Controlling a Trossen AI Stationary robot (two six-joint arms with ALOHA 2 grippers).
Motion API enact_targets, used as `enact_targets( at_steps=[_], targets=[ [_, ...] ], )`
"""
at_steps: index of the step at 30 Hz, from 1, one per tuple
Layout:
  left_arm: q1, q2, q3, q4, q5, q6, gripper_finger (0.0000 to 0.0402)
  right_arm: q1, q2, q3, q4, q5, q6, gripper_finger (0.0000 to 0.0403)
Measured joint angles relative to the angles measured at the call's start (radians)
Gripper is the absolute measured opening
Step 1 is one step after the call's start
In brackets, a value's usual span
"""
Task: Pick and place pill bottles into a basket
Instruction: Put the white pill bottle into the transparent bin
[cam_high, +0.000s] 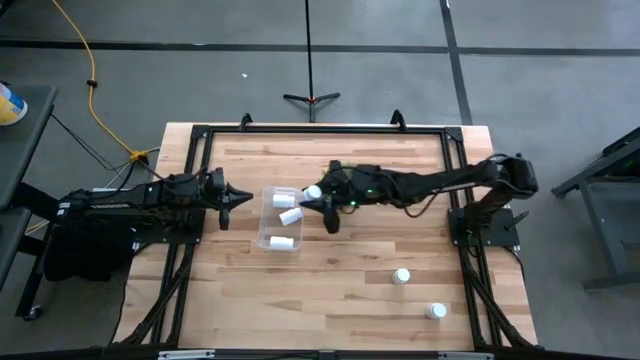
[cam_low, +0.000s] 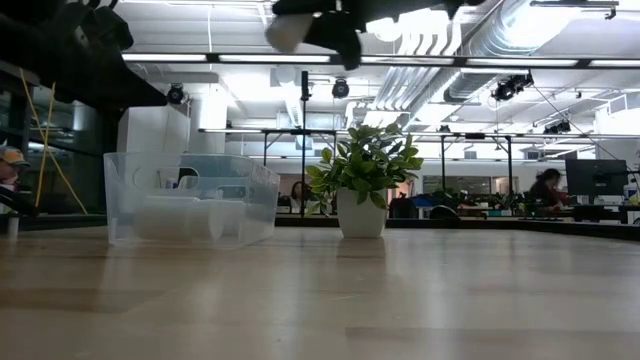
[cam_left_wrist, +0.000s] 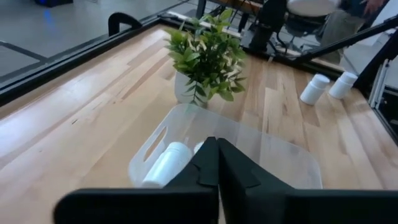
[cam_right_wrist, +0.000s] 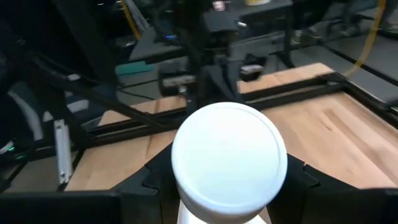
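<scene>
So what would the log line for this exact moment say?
right gripper: holds bottle over bin | left gripper: shut, empty, beside bin | bin: three bottles | table: two bottles left

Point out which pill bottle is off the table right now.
The pill bottle clamped in the right gripper above the basket; the others lie inside the basket or stand on the table.

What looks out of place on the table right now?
Nothing stands out. Two pill bottles stand upright on the table, apart from the basket, simply not yet picked. The right gripper holds another bottle over the basket; the plant stands upright.
</scene>
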Motion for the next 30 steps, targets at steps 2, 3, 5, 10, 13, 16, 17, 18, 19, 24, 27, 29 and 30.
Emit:
enact_targets(
  at_steps=[2,3,5,10,13,16,17,18,19,24,27,29,30],
  targets=[
    [0.000,0.000,0.000,-0.020,0.000,0.001,0.0020,-0.001,0.041,0.044,-0.003,-0.035,-0.017,0.0163],
    [0.000,0.000,0.000,-0.027,-0.001,0.001,0.0020,-0.002,0.060,0.061,-0.010,-0.044,-0.022,0.0163],
    [0.000,0.000,0.000,-0.042,-0.001,0.000,0.0022,-0.007,0.101,0.089,-0.016,-0.079,-0.023,0.0163],
    [0.000,0.000,0.000,-0.043,-0.003,-0.007,0.0057,-0.014,0.181,0.143,-0.022,-0.123,-0.014,0.0163],
    [0.000,0.000,0.000,-0.043,-0.003,0.010,0.0044,-0.014,0.220,0.166,-0.014,-0.143,-0.016,0.0163],
    [0.000,0.000,0.000,-0.043,-0.003,0.019,0.0020,-0.013,0.260,0.174,-0.015,-0.149,-0.024,0.0163],
    [0.000,0.000,0.000,-0.044,-0.003,0.020,0.0020,-0.013,0.274,0.174,-0.017,-0.150,-0.024,0.0163],
    [0.000,0.000,0.000,-0.044,-0.003,0.019,0.0020,-0.013,0.287,0.174,-0.015,-0.150,-0.023,0.0163],
    [0.000,0.000,0.000,-0.044,-0.003,0.019,0.0022,-0.013,0.298,0.174,-0.015,-0.149,-0.020,0.0163],
    [0.000,0.000,0.000,-0.045,-0.006,0.019,0.0059,-0.013,0.349,0.174,0.027,-0.144,-0.018,0.0163],
    [0.000,0.000,0.000,-0.046,-0.014,0.020,0.0050,-0.013,0.382,0.174,0.075,-0.142,-0.017,0.0163],
    [0.000,0.000,0.000,-0.046,-0.015,0.022,0.0030,-0.013,0.404,0.174,0.089,-0.142,-0.007,0.0163],
    [0.000,0.000,0.000,-0.046,-0.015,0.022,0.0021,-0.013,0.413,0.173,0.088,-0.142,0.001,0.0163]
  ],
)
